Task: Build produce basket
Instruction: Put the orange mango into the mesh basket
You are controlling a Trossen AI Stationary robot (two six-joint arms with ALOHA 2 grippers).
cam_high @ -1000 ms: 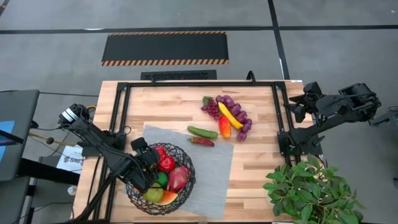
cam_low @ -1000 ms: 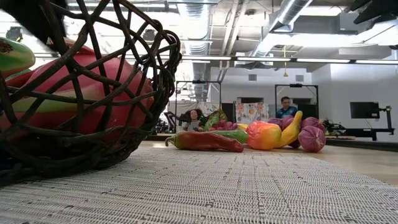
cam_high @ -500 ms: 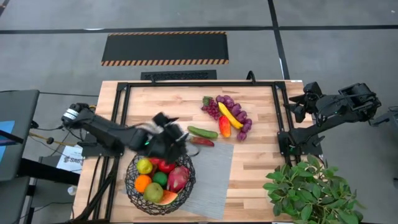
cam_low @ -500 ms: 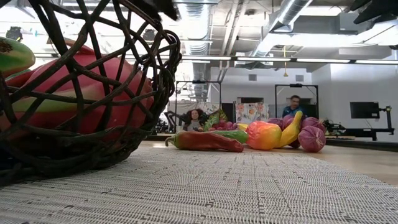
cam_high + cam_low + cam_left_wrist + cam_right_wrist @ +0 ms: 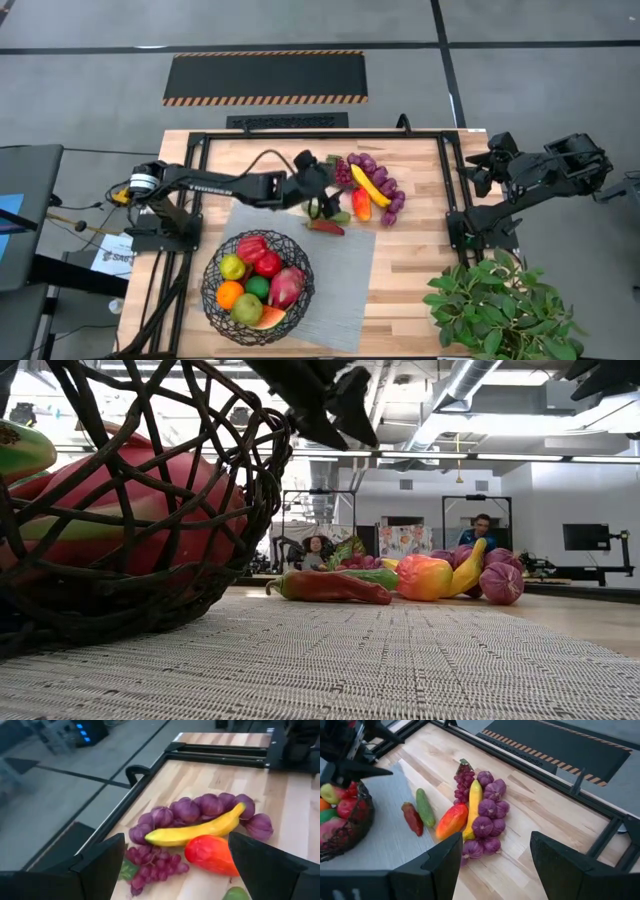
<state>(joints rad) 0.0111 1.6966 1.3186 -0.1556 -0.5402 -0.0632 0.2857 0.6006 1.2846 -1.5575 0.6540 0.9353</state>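
Left pincer spread, apparently hiding most of cucumber.

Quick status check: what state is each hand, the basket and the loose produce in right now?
left hand: open, empty, above the cucumber.
right hand: open, empty, parked at the table's right edge.
basket: upright on the mat, holding several fruits.
banana: lying beside the purple bulbs, outside the basket.
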